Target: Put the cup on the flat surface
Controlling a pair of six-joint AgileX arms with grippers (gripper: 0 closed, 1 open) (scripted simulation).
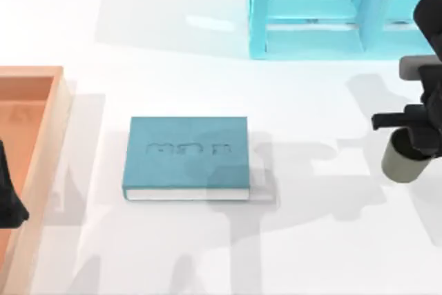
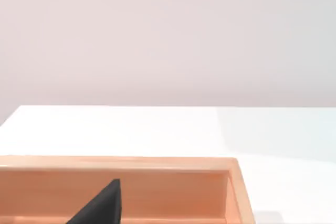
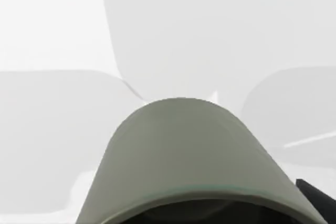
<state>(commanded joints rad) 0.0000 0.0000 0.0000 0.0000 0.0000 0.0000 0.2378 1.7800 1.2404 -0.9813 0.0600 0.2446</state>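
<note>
The cup [image 1: 399,164] is olive-grey and hangs at the far right of the top view, tilted, with its upper part hidden under my right gripper [image 1: 413,144], which is shut on it. Its shadow falls to the left on the white tabletop [image 1: 311,240], the flat surface, so the cup is lifted off it. The right wrist view shows the cup [image 3: 184,156] close up, its wall and dark rim in front of the tabletop [image 3: 52,129], with a dark fingertip [image 3: 317,198] beside it. My left gripper [image 1: 8,195] is parked at the left edge over the tray.
A teal hardcover book [image 1: 186,153] lies flat left of centre. An orange-brown wooden tray [image 1: 41,101] sits at the left edge, its wall [image 2: 157,187] close in the left wrist view. A light-blue open frame [image 1: 311,12] stands at the back right.
</note>
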